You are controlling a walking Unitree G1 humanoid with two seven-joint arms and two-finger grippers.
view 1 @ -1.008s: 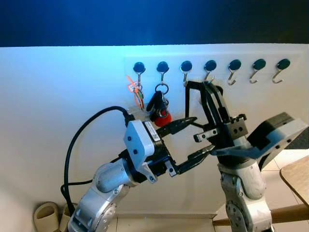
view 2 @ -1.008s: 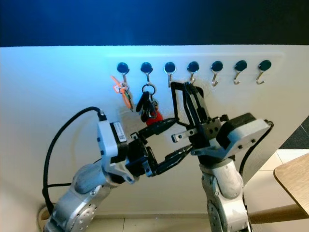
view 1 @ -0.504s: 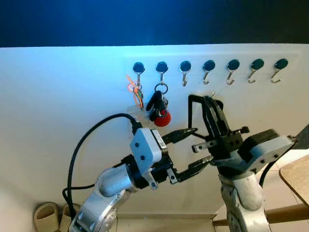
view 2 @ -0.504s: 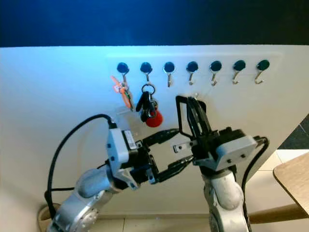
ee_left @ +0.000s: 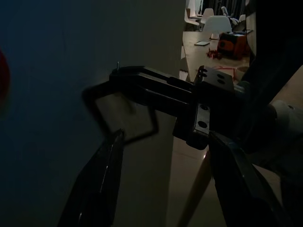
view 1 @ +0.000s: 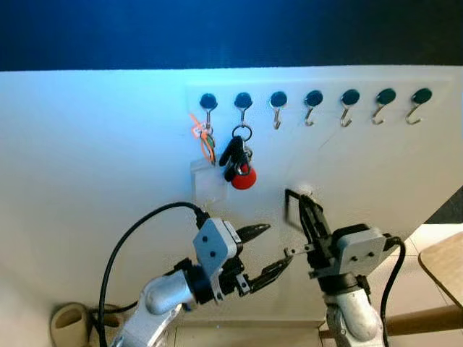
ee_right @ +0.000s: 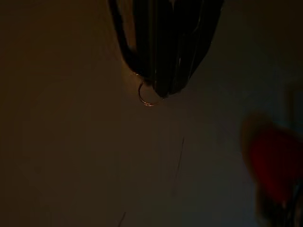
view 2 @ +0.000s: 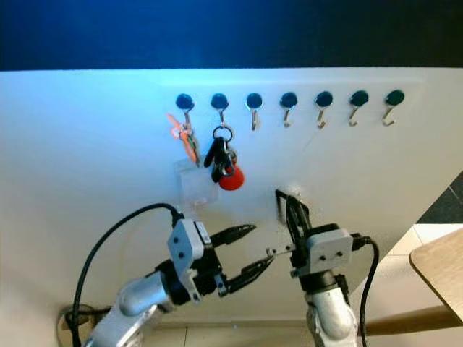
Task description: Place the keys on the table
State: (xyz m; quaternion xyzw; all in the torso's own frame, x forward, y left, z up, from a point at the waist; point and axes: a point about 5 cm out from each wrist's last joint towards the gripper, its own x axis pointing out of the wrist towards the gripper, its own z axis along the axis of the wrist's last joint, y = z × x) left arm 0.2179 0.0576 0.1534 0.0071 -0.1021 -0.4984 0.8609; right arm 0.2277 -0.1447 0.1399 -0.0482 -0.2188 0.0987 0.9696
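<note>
Facing: white wall with a row of seven dark-capped hooks across upper centre of the head views.
Hard to make out: right wrist view very dark; fingers pressed together near a small metal ring, blurred red shape at lower right of that frame, nature of the ring unclear.
Cut off: wooden table only as a corner at the right edge; beige object at lower left, partly out of frame.
Keys: dark bunch with red round fob, hanging from second hook from left, upper centre.
Other hanging item: orange-tagged bunch on first hook, just left of the keys.
Left gripper: lower centre, fingers spread, empty, pointing right; keys well above and slightly left, apart.
Right gripper: centre, fingers together and pointing up at the wall, holding a black rectangular frame; keys up and to the left, apart.
Left wrist view: own two fingers spread, right gripper's black frame between them.
</note>
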